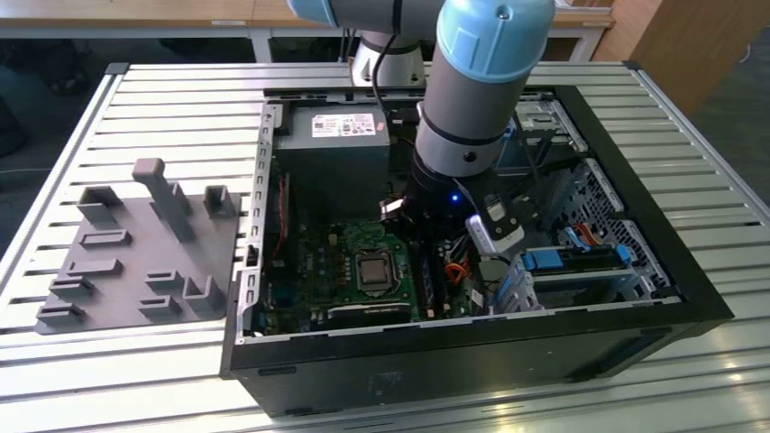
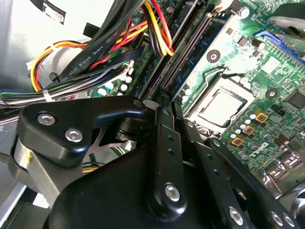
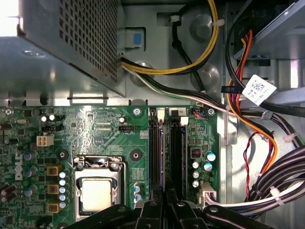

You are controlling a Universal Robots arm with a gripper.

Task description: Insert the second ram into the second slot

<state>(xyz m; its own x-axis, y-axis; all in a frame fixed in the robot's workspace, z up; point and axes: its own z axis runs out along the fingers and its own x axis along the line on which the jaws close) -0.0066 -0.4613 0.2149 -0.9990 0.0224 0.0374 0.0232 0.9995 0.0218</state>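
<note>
In the first wrist view the second ram (image 3: 165,152) is a thin blue strip seen edge-on. It stands on the green motherboard (image 3: 105,133) between two black slots (image 3: 155,152) (image 3: 176,152), in line with them. My gripper (image 3: 166,198) sits at the strip's near end with its black fingers (image 3: 151,206) drawn close on it. In the second wrist view the gripper (image 2: 164,101) hovers right over the near end of the long slots (image 2: 188,52), beside the processor socket (image 2: 221,107). In the exterior view the arm (image 1: 470,117) reaches down into the open computer case (image 1: 626,180).
The power supply box (image 3: 71,38) stands just past the slots' far end. Thick cable bundles (image 2: 86,62) (image 3: 267,143) run close beside the slots. Blue drive brackets (image 1: 547,262) sit in the case corner. A grey fixture tray (image 1: 132,253) lies on the slatted table at the exterior view's left.
</note>
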